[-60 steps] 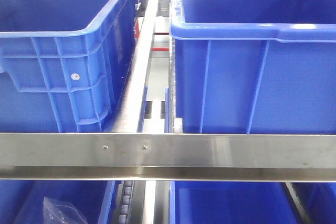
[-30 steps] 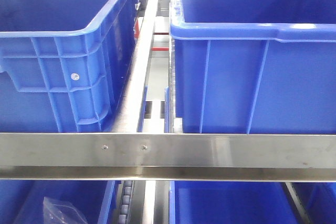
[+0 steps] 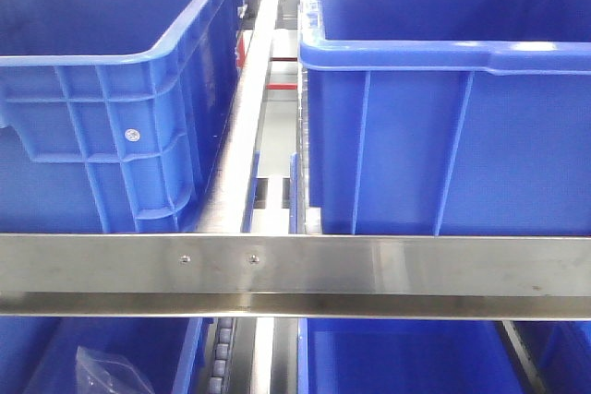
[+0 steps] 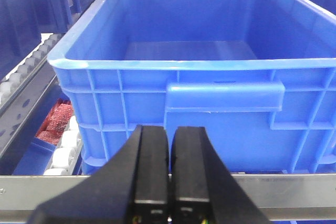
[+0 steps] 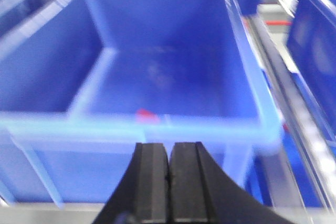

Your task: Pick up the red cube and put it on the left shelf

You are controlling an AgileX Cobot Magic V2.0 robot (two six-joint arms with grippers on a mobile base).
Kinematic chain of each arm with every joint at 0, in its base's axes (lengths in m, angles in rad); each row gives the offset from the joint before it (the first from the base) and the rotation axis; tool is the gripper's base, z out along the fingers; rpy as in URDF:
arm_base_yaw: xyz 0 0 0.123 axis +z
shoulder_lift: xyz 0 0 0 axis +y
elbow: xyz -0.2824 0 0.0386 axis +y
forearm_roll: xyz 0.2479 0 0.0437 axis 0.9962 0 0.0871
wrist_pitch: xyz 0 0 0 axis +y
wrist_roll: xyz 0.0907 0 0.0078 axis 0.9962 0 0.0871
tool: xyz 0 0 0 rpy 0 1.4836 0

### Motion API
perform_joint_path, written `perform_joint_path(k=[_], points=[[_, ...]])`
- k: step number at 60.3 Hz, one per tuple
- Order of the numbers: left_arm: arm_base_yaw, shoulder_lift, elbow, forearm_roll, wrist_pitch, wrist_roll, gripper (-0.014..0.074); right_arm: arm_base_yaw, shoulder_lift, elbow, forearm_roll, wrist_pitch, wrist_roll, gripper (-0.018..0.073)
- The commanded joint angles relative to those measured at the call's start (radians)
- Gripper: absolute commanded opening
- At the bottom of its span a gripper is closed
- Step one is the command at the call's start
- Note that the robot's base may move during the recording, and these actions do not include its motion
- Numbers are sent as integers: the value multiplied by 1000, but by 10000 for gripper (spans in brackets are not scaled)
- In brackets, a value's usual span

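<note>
The red cube (image 5: 146, 115) shows only as a small red sliver in my right wrist view, lying on the floor of the blue bin (image 5: 241, 77) close to its near wall, just ahead of and slightly left of my right gripper (image 5: 169, 182). The picture is blurred, so I cannot read which way the cube's faces lie. That gripper's two black fingers are pressed together with nothing between them, outside the bin and short of its near rim.

My left gripper (image 4: 169, 171) is likewise closed and empty, facing the handle side of another blue crate (image 4: 226, 95), whose floor looks bare. Red material (image 4: 55, 121) sits in a lower tray off to the left of those fingers; I would not mistake it for the cube.

My worry: the cube hugs the near wall, so a finger coming down could strike the rim or wall, or nudge the cube into the corner. With the fingers shut I must open them before descending, and the blur makes aiming uncertain.
</note>
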Motion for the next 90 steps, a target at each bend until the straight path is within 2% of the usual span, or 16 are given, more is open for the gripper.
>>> perform_joint_path(k=[1,14,20,56,70,90], points=[[-4,-14,23,-8,-90,-1,102,-10,-51,40,-10,-111,-9,64],[-4,-14,23,-8,-90,-1,102,-11,-214,202,-12,-175,-9,64],[-4,-14,23,-8,-90,-1,102,-10,-211,242,-19,-228,-9,60],[-4,-14,23,-8,-90,-1,102,-10,-210,242,-34,-220,-10,56],[-4,-14,23,-8,-90,-1,102,-10,-210,242,-101,-257,-10,56],[-4,-14,23,-8,-90,-1,102,-10,-210,242,-125,-263,-3,56]])
